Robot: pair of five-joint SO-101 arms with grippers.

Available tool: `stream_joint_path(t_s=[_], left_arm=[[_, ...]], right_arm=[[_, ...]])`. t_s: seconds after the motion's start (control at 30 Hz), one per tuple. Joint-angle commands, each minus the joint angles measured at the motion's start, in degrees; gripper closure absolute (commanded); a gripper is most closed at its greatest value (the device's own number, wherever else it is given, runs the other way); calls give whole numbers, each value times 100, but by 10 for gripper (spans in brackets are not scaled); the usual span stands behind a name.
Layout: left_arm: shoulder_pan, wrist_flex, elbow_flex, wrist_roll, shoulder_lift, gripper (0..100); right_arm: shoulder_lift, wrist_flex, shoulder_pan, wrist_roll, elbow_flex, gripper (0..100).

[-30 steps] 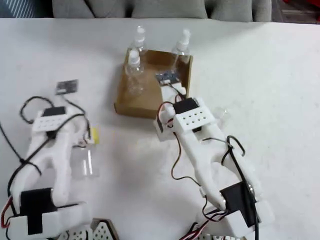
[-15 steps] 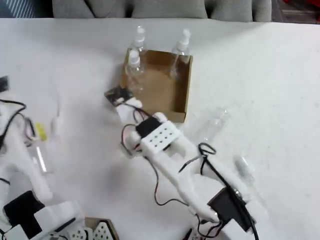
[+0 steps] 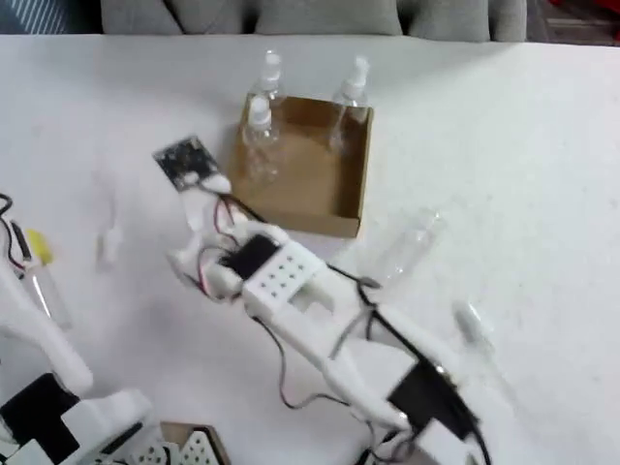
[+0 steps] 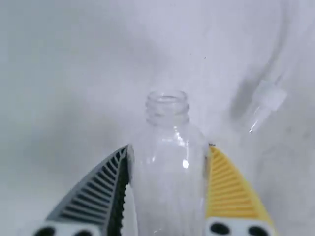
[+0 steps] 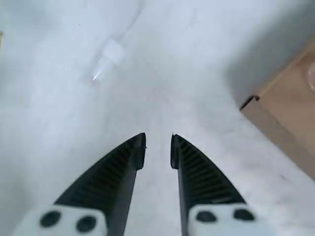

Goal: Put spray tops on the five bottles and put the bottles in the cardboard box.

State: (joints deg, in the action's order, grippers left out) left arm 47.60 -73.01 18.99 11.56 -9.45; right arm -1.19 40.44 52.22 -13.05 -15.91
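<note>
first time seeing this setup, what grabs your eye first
The left hand is clamped on an uncapped clear bottle, with a loose spray top lying on the table beyond it. In the high view the cardboard box sits mid-table with three capped bottles standing at its far side. The right arm stretches diagonally past its near corner, right hand empty.

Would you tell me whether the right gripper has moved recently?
Yes; in the high view the right gripper went from over the cardboard box to its left.
</note>
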Motion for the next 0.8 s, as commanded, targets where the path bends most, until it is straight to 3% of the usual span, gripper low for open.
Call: stream_joint_path(t_s=[0.0, 0.37, 0.77], left_arm=[[101, -132, -484, 70, -242, 979], [198, -457, -879, 53, -251, 979], [198, -484, -835, 35, -251, 979]], right_arm=[[-497, -101, 189, -246, 1055, 936], [-2932, 347, 664, -941, 3921, 935], [-4163, 752, 796, -1108, 5811, 935]])
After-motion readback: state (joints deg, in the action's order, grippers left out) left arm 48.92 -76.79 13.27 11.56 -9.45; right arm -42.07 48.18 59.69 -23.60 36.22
